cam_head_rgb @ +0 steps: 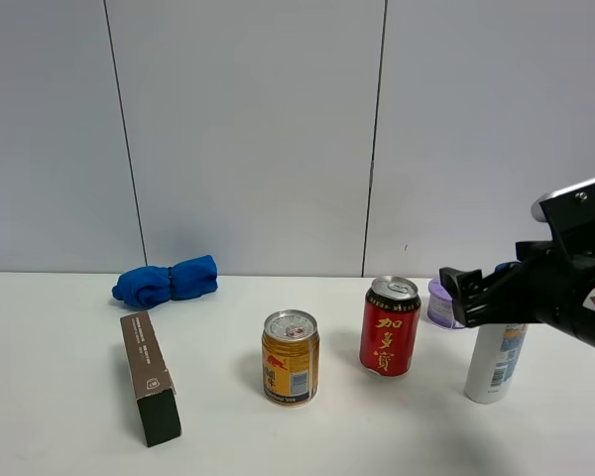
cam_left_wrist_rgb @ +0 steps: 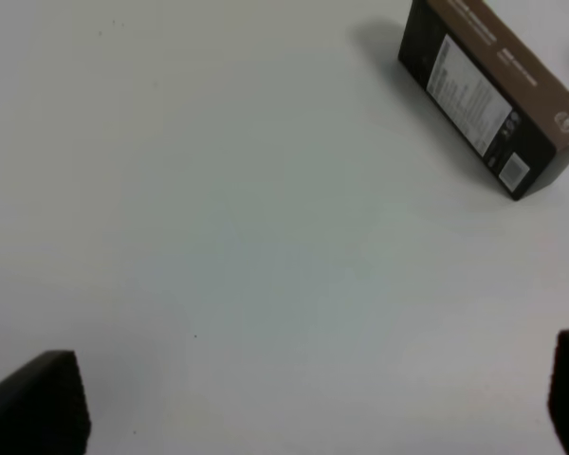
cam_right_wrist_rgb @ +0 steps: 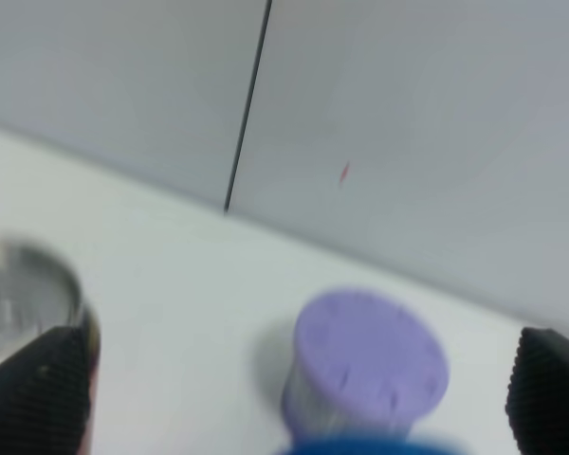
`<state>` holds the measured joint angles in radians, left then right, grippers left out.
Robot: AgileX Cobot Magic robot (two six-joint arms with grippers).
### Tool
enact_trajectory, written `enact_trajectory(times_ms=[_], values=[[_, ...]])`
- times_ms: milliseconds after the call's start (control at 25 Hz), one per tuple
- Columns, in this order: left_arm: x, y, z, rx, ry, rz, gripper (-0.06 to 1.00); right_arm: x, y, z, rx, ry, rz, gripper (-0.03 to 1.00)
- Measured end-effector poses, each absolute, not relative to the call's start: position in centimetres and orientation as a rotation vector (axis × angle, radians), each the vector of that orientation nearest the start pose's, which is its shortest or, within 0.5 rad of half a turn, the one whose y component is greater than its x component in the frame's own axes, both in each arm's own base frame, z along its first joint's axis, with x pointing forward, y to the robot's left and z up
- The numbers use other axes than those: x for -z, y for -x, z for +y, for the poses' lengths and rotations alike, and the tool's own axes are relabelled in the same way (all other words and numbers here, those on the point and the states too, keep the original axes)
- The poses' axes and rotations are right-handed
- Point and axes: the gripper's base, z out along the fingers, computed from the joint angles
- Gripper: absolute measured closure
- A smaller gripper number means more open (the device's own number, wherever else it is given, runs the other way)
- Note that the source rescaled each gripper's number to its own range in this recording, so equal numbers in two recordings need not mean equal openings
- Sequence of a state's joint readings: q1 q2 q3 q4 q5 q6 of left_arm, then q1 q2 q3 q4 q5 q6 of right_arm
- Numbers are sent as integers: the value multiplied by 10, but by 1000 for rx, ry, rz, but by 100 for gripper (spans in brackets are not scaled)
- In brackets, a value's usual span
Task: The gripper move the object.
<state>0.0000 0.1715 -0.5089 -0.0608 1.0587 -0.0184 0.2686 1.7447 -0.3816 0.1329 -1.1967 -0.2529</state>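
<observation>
Firstly, the left end effector (cam_left_wrist_rgb: 303, 398) is fully open and empty. Both black fingertips (cam_left_wrist_rgb: 33, 403) sit over bare white desk (cam_head_rgb: 59, 436), with one end of the brown carton (cam_left_wrist_rgb: 488, 90) beyond them.

On the desk, from the left:
- A rolled blue cloth (cam_head_rgb: 166, 281) lies by the back wall.
- The brown carton lies on its long edge in front of the cloth.
- A gold can (cam_head_rgb: 291, 357) stands upright near the middle.
- A red can (cam_head_rgb: 390, 326) stands upright, right of the gold can and slightly further back.
- A purple-lidded tub (cam_head_rgb: 442, 302) stands just behind and right of the red can.

The bottle (cam_head_rgb: 495, 362) stands upright at the far right, right of the red can. It is slim and white with a blue-and-orange label. The right end effector (cam_head_rgb: 463, 294) hides its top in the exterior view. This end effector is wide open and grips nothing. In the right wrist view the blue cap (cam_right_wrist_rgb: 360, 444) shows blurred between the fingers.
</observation>
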Motion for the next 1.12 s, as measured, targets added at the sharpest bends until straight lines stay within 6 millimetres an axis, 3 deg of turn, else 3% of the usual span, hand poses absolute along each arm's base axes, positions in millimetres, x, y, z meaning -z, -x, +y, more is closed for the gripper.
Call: enact_trajectory(times_ms=[280,760,1120], values=[[-279,-21,-5,85,24,2204,-6,-187,-255,59,33,274,1584,23],[-279,-21,-5,85,24,2204,-6,-230,-229,57,-69,284,1823,24],[-279,-21,-5,85,24,2204,-6,-298,-235,67,-144,374,2031,25]])
